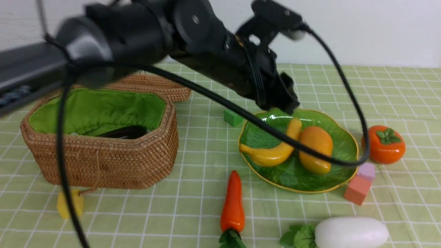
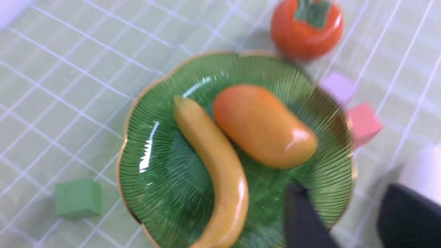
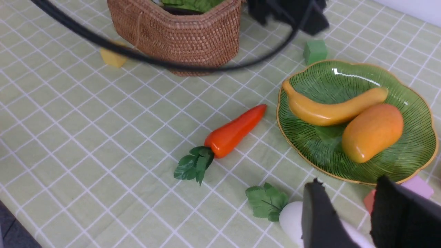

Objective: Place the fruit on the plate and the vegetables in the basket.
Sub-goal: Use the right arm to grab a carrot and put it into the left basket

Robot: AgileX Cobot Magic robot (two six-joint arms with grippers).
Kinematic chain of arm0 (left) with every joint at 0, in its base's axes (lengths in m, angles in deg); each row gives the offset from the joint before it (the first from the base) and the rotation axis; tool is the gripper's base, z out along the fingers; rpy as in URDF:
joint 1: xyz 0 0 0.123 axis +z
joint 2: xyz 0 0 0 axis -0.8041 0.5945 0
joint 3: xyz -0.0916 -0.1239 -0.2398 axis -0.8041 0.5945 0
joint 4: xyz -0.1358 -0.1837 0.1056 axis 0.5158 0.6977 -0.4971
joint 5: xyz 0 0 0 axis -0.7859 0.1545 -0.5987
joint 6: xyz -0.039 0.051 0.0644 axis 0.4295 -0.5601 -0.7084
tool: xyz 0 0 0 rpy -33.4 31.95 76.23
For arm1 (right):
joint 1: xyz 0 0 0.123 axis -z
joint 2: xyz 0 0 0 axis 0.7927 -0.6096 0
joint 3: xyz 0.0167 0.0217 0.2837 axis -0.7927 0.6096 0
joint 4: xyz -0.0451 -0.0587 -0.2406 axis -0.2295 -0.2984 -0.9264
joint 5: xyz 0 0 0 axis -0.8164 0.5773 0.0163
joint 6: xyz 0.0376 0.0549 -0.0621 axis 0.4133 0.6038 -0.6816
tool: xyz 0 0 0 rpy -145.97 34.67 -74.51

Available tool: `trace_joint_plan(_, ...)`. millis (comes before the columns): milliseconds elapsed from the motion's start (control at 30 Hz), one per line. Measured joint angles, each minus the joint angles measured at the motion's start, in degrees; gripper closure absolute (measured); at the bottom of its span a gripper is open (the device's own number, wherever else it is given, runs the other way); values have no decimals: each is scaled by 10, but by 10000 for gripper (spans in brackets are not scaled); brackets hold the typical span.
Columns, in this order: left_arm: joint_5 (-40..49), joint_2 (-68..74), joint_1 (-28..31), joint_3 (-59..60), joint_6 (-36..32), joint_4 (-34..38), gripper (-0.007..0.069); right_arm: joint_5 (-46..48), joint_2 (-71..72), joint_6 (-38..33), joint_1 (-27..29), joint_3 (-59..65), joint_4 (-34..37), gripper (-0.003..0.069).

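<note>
The banana [image 1: 275, 151] and mango [image 1: 315, 148] lie side by side on the green plate [image 1: 262, 137]. The persimmon [image 1: 386, 144] sits on the cloth just right of the plate. My left gripper [image 2: 348, 206] hovers over the plate's edge, open and holding nothing. The carrot [image 1: 233, 203] lies in front of the plate and the white radish [image 1: 351, 232] at the near right. My right gripper [image 3: 348, 187] hangs open above the radish [image 3: 293, 217], apart from it. A dark eggplant [image 1: 125, 132] lies inside the wicker basket [image 1: 113, 162].
The basket's lid [image 1: 162, 86] leans behind it. Small cubes lie about: green [image 1: 233, 117] at the plate's back left, pink [image 1: 358, 189] and lilac [image 1: 367, 171] at its right front, and yellow [image 1: 70, 203] before the basket. The left arm's cable [image 1: 65, 165] hangs across the scene.
</note>
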Motion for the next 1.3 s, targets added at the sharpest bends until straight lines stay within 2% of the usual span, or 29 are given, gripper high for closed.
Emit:
trace_joint_plan(33, 6, -5, 0, 0, 13, -6, 474, 0, 0, 1, 0, 0, 0, 420)
trace_joint_plan(67, 41, -48, 0, 0, 70, -40, 607, 1, 0, 5, 0, 0, 0, 420)
trace_joint_plan(100, 62, -65, 0, 0, 89, -56, 634, 1, 0, 8, 0, 0, 0, 420)
trace_joint_plan(300, 125, -178, 0, 46, 235, -172, 638, 3, 0, 48, 0, 0, 0, 420)
trace_joint_plan(333, 126, -183, 0, 50, 235, -175, 638, 3, 0, 50, 0, 0, 0, 420)
trace_joint_plan(367, 133, -215, 0, 78, 270, -200, 638, 4, 0, 63, 0, 0, -2, 420)
trace_joint_plan(467, 133, -292, 0, 153, 313, -231, 638, 7, -2, 78, 0, 0, -9, 420)
trace_joint_plan(733, 56, -481, 0, 379, 328, -238, 638, 32, -46, 109, 0, 0, -14, 436)
trace_joint_plan(900, 8, -604, 0, 500, 330, -224, 638, 32, -125, 155, 0, 0, -12, 522)
trace_joint_plan(1067, -18, -711, 0, 571, 330, -211, 638, 32, -233, 169, -5, -10, 6, 589)
trace_joint_plan(1167, -23, -754, 0, 605, 330, -210, 638, 26, -286, 188, -37, -26, 6, 606)
trace_joint_plan(1233, -28, -782, 0, 624, 330, -209, 638, 8, -341, 254, -102, -55, -31, 610)
trace_joint_plan(1300, -31, -798, 0, 629, 330, -209, 638, -9, -397, 333, -175, -90, -102, 609)
